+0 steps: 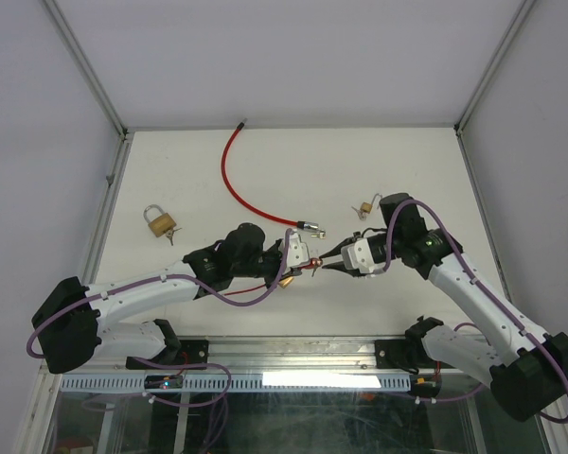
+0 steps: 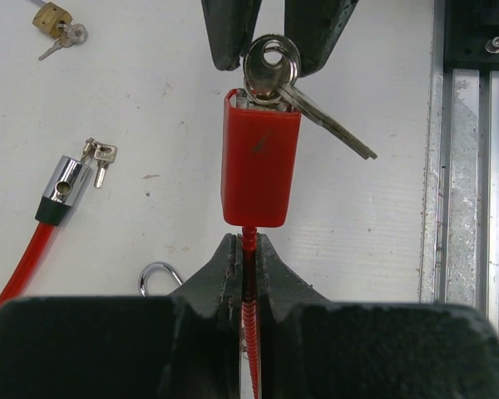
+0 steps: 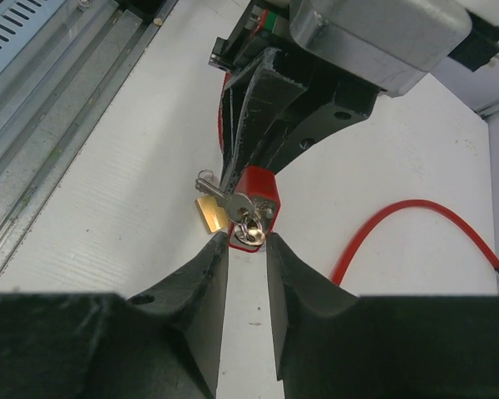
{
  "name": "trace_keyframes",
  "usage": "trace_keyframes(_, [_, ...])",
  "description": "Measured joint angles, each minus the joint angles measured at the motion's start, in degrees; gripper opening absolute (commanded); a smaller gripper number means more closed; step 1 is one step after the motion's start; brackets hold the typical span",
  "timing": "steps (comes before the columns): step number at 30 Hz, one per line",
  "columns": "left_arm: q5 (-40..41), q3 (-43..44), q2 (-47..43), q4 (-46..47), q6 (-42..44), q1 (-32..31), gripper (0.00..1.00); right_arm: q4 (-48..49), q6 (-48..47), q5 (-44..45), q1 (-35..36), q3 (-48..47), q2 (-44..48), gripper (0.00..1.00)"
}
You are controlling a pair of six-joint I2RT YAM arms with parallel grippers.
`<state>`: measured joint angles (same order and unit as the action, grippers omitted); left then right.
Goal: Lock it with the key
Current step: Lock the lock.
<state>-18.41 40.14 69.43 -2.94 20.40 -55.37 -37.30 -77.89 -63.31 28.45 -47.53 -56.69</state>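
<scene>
A white table [image 1: 388,170] boxed in by pale walls, with a metal rail [image 2: 474,208] along its near edge.

At lower centre of the overhead view my left gripper [image 2: 248,264] is pressed together on the red cable [image 2: 249,239] just below the red lock [image 2: 259,166]. It holds the lock off the table, with the keyhole end towards my right gripper [image 3: 248,249]. The right fingers stand part-spread on either side of the head of the key [image 2: 270,75], which seems seated in the lock. I cannot tell whether they touch it.

I judge the lock small, light, hard and smooth-skinned. The cable looks springy and would let the lock twist, so gripping close under it suits. The key is thin, slick metal, best taken flat across its head. A spare key [image 2: 337,129] dangles on the ring and may get in the way.

Room between my grippers is tight. In the left wrist view, the silver head of a separate red cable lock lies at left and a brass padlock [image 2: 51,17] at upper left, both well apart.
</scene>
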Motion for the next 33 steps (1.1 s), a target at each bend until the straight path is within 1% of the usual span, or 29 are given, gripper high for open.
trace_keyframes(10, [0.02,0.0,0.0,0.37,0.0,0.0,0.0,0.22,0.26,-0.13,0.0,0.63,-0.17,0.08])
trace_keyframes(16, [0.04,-0.11,-0.02,0.42,-0.02,0.0,0.0,0.24,1.16,-0.13,-0.02,0.63,-0.17,0.07])
trace_keyframes(20, [0.07,-0.5,-0.13,0.98,-0.09,0.0,0.0,0.26,1.99,-0.13,-0.02,0.63,-0.17,0.08])
trace_keyframes(24, [0.13,-0.7,-0.17,1.44,-0.11,0.0,0.0,0.24,2.97,-0.17,-0.13,0.63,-0.17,0.14])
trace_keyframes(27, [0.33,-0.79,-0.22,1.9,-0.13,0.0,0.0,0.22,3.48,-0.22,-0.24,0.63,-0.15,0.22])
trace_keyframes(30, [0.33,-1.29,-0.7,2.97,-0.28,0.0,0.0,0.22,3.72,-0.44,-0.63,0.63,-0.13,0.26])
trace_keyframes(33, [0.33,-1.81,-1.29,3.65,-0.42,0.0,0.0,0.17,4.04,-0.79,-1.31,0.63,0.02,0.28])
